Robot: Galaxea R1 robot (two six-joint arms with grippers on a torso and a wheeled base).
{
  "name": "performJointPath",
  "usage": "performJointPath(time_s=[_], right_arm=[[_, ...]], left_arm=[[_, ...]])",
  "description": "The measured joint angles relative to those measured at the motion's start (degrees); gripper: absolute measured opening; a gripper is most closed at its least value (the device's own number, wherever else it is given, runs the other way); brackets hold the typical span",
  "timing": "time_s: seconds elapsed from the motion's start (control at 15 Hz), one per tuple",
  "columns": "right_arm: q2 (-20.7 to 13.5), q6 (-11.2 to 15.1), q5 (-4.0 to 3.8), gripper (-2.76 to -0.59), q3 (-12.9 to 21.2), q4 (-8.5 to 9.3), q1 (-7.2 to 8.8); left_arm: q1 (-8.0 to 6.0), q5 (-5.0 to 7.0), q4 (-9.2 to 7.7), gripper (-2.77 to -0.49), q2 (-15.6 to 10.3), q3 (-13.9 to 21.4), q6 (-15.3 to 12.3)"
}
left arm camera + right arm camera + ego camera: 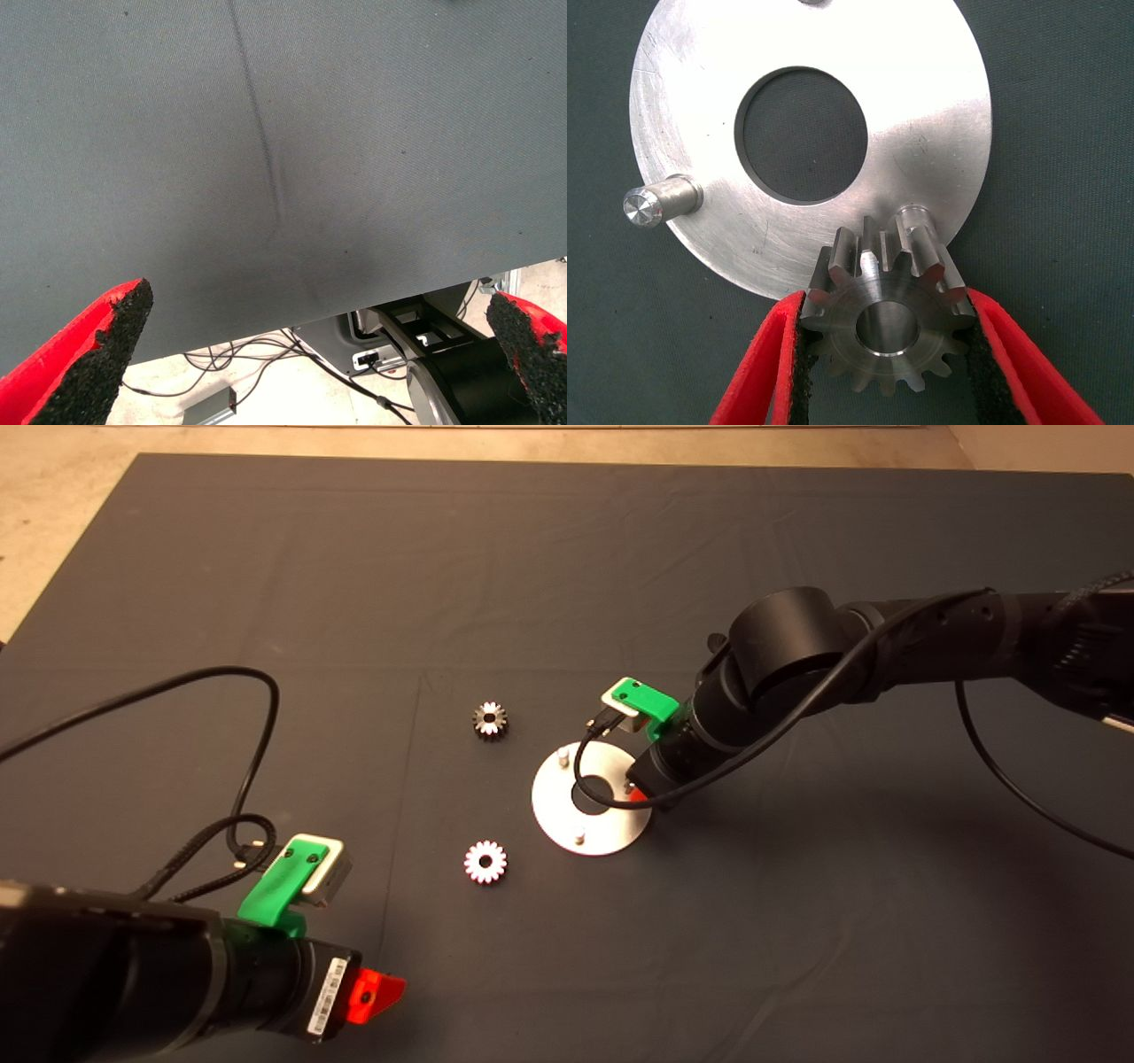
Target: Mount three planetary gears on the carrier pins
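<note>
My right gripper is clenched on one planetary gear, the two red fingers pressing the teeth from both sides so that the centre hole stays free and faces up. I hold it this way, I think, because the hole must go over a pin, and a grip on the flanks keeps the bore clear. Just beyond the gear, one carrier pin stands almost touching the far teeth; the hole is not yet over it, so I judge the gear needs a small advance before it can go down. The pin belongs to the silver disc, which lies flat on the counter under the gripper. Farther out on the disc a second pin stands bare, and from the head camera a third one is bare too.

Beyond the disc, away from this gripper, two other gears wait on the counter: a dark one and a bright one, both well apart from the disc.

My left gripper is parked at the near counter edge, released, its fingers wide apart and holding nothing.
</note>
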Motion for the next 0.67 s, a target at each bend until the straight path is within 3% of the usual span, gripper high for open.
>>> performJointPath(time_s=[0.67], right_arm=[[0.1,-1.3,-0.03,-2.37,-1.4,-0.27,0.00]], left_arm=[[0.00,0.00,0.01,-0.51,-0.1,0.0,0.0]])
